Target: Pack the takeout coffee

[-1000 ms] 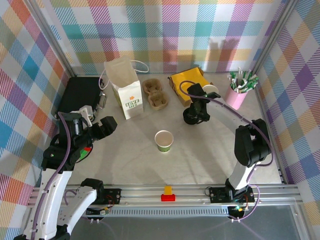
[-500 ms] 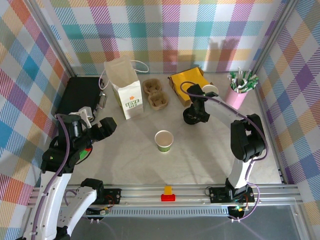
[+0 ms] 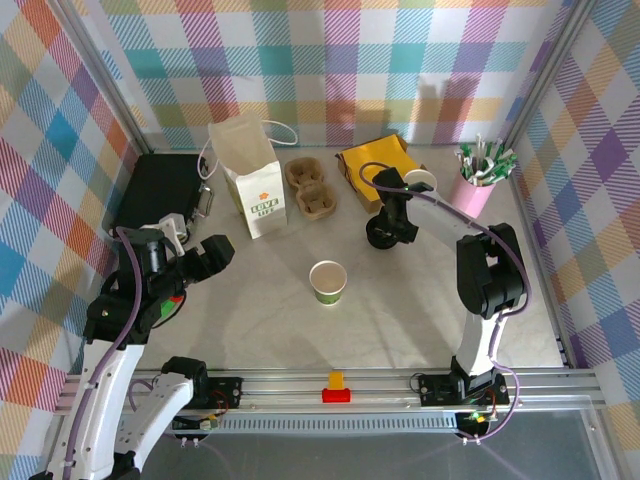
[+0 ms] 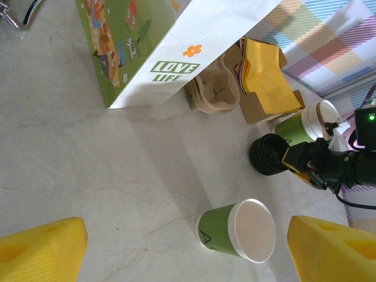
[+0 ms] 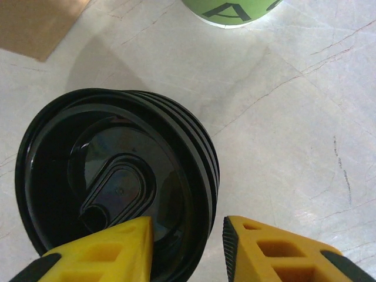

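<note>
- The takeout coffee cup (image 3: 327,282), green with a cream upper band, stands upright on the pale table (image 3: 400,310). It is to the right of the white paper bag (image 3: 250,180) and nearer the arm bases, well apart from the bag, with its mouth open.
- A stack of round black lids (image 3: 379,234) sits on the table farther right of the bag than the cup and a little farther from the arm bases.
- The right gripper (image 5: 187,229) is at this stack. Its yellow fingers straddle the stack's rim, one over the top lid and one outside the edge. The jaws are narrow, and a sliver of table shows between the rim and the outer finger.
- A second cup (image 3: 420,180) of the same kind stands just beyond the lids, about level with the bag.
- A cardboard box of yellow napkins (image 3: 375,160) sits right of the bag, next to the second cup.
- A brown pulp cup carrier (image 3: 310,188) lies just beside the bag's right side.
- The left gripper (image 4: 187,235) is to the left of the bag and nearer the arm bases. Its jaws are spread wide and hold nothing.
- A black case (image 3: 160,190) lies left of the bag.
- A pink holder (image 3: 478,185) of stir sticks stands far right of the bag, by the wall.
</note>
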Robot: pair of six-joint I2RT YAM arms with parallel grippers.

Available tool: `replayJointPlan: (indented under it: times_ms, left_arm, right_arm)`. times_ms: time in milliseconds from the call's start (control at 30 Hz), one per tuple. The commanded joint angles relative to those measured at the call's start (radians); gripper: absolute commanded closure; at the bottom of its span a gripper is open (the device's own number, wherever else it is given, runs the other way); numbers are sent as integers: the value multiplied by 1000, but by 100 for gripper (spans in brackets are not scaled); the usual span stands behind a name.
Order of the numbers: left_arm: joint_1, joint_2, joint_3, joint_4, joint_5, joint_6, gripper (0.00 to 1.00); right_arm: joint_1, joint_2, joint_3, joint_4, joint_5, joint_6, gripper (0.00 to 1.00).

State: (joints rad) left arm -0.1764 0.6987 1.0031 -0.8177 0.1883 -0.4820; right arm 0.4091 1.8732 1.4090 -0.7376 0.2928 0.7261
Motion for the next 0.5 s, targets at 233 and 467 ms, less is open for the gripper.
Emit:
replayJointPlan:
  times_ms: [233,467]
  left_arm:
    - [-9,8,-10,8,-6,-6,12]
    - [-9,16,-7,12,0,-6,12]
  right_arm:
    - [-12,18,38,4,-17,18,68]
    - [-12,15,38,7,-22,9,76]
